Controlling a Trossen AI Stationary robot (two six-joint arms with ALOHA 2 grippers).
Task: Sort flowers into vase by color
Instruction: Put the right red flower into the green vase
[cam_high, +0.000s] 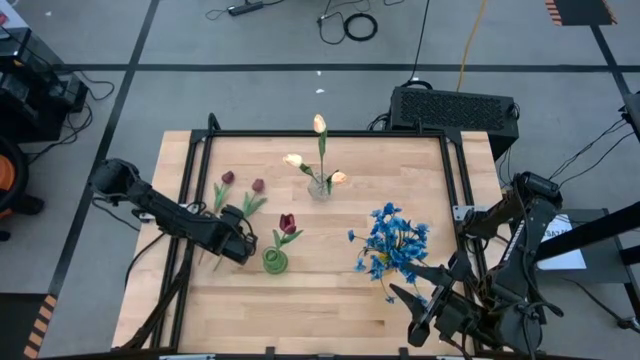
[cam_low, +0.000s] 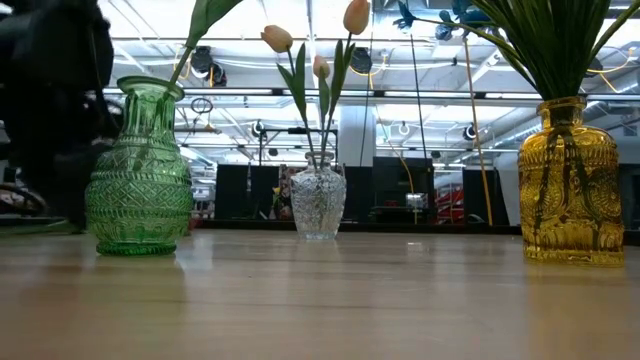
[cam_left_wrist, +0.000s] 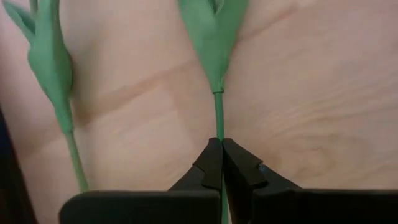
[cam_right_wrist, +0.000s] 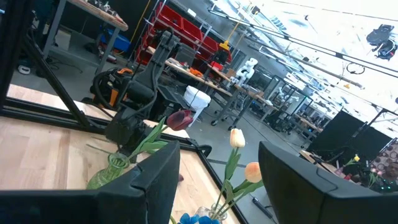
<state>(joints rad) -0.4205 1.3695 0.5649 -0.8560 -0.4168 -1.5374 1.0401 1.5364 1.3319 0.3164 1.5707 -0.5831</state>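
Two dark red tulips (cam_high: 228, 178) (cam_high: 258, 186) lie flat on the wooden table, their green stems running toward my left gripper (cam_high: 238, 245). In the left wrist view that gripper (cam_left_wrist: 221, 144) is shut on one thin stem, and the other stem (cam_left_wrist: 68, 124) lies beside it. A green vase (cam_high: 275, 262) holds one red tulip (cam_high: 288, 223). A clear vase (cam_high: 320, 187) holds cream tulips. Blue flowers (cam_high: 392, 240) stand in a yellow vase (cam_low: 568, 185). My right gripper (cam_right_wrist: 217, 186) hangs raised and open at the near right (cam_high: 415, 283). My left gripper pinches a red tulip's stem (cam_left_wrist: 219, 124) between its two fingertips (cam_left_wrist: 245, 171), just below the base of the leaves. It comes slanting down from the table's left. The stem runs on away from the fingertips, and the flower lies on the table.
The green vase (cam_low: 138, 170) stands close to the right of my left gripper. A black frame (cam_high: 320, 133) runs round the table's left, far and right edges. Bare wood lies along the near edge (cam_high: 300, 320).
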